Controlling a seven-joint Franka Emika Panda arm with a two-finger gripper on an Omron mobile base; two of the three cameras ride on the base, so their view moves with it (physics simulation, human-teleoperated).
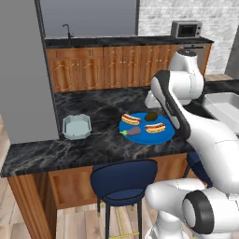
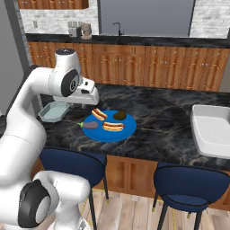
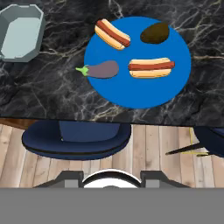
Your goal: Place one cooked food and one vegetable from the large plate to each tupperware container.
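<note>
Blue plate point(image 1: 164, 135) out on the dark marble counter point(image 1: 102, 109) in the left base view, loaded with two hot dogs point(image 1: 131, 119), an eggplant point(image 1: 133, 132) and a dark lump. Empty tub point(image 1: 77, 126) well apart to the left, near the counter edge. Arm parked high above the plate, nothing carried as far as visible.

Right base view: same plate point(image 2: 128, 129), tub point(image 2: 54, 111) half tucked behind the arm. Gripper body up over the plate's left side, jaws hidden, so can't tell if spread or pressed together.

Hand view, looking straight down: plate point(image 3: 138, 94), both hot dogs point(image 3: 151, 68), eggplant point(image 3: 103, 69) near the plate's edge. Probably light stuff all round. Hot dog likely soft and squashy, so best pinched across the middle of the bun. Eggplant looks smooth, maybe slippery; grab across the fat belly, not the stem.
</note>
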